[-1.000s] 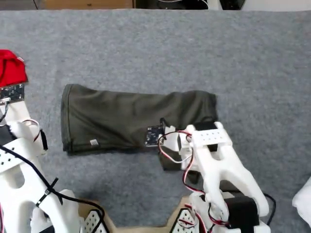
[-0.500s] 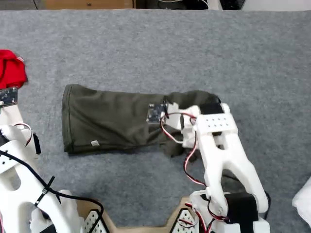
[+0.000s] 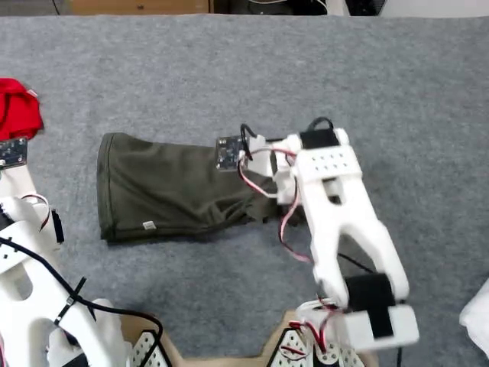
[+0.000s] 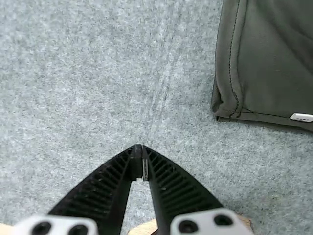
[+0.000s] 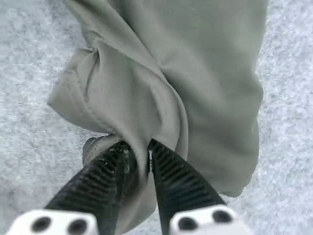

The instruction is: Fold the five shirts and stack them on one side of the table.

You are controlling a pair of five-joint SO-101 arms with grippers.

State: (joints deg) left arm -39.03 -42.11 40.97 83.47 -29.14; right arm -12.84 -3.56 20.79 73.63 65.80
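Right wrist view: your right pincer [image 5: 139, 155] clenches the shirt [image 5: 210, 73] end, just carried across its body; fold underway.

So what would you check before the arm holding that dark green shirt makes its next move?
1. Right gripper pinching the dark green shirt: ok, cloth is clamped in it.
2. Left gripper clear of the shirt: ok, shut over bare table.
3. Shirt's other end lying flat: ok.
4. Fold tidy: not ok, cloth is bunched near the grip.
5. Red shirt out of the way: ok, at the table's edge.
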